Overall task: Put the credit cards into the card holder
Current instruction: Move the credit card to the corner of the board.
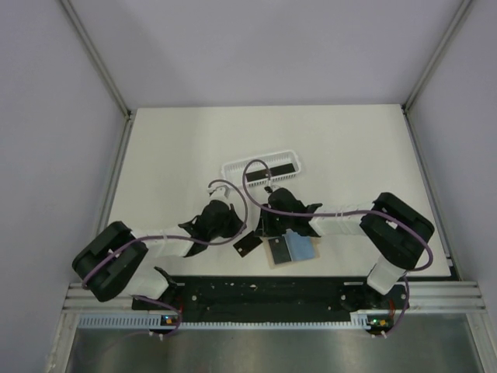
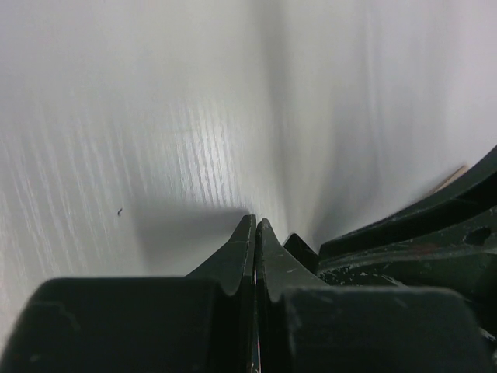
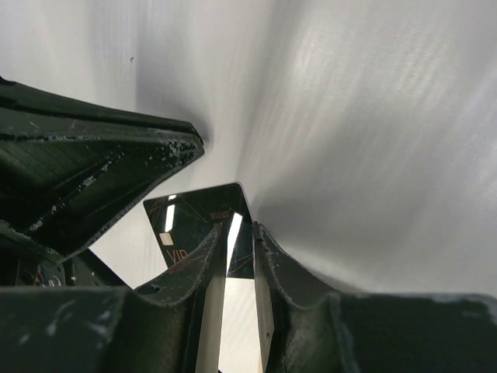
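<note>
A black credit card (image 1: 248, 244) marked VIP (image 3: 186, 221) lies flat on the white table. My right gripper (image 1: 265, 229) (image 3: 238, 227) hangs just over its far end, open by a narrow gap, and the card's face shows through that gap. My left gripper (image 1: 238, 230) (image 2: 255, 220) is shut with nothing between its fingers, close to the left of the card. The tan card holder (image 1: 278, 254), with a blue part beside it, lies just right of the card. Another black card (image 1: 272, 168) lies in the white basket.
The long white perforated basket (image 1: 233, 166) stands behind both grippers. The two grippers are close together; the right one's dark finger (image 2: 419, 233) fills the right of the left wrist view. The arm bases and black rail (image 1: 264, 291) line the near edge.
</note>
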Tool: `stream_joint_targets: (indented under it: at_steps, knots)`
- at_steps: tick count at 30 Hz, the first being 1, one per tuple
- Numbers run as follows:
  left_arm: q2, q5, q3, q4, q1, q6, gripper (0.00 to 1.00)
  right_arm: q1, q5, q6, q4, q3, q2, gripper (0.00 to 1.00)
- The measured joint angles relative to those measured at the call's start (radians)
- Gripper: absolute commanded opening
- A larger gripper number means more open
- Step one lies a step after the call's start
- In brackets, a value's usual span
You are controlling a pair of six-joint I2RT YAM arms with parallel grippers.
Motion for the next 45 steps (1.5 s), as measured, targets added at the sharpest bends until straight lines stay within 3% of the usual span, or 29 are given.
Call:
stream_joint_targets:
  at_steps: [8, 17, 27, 45]
  knots:
    - [-0.139, 0.014, -0.11, -0.021, -0.034, -0.058, 0.0, 0.015, -0.012, 0.0, 0.017, 0.021, 0.026, 0.22]
    - [-0.29, -0.035, -0.146, -0.19, -0.127, -0.154, 0.0, 0.029, -0.012, 0.0, 0.022, 0.021, 0.029, 0.22]
    - [-0.309, -0.123, -0.134, -0.274, -0.277, -0.267, 0.0, 0.048, -0.01, 0.014, 0.022, 0.019, 0.028, 0.22]
    - [-0.427, -0.178, -0.126, -0.468, -0.3, -0.31, 0.0, 0.123, -0.002, 0.052, 0.02, -0.023, -0.008, 0.22]
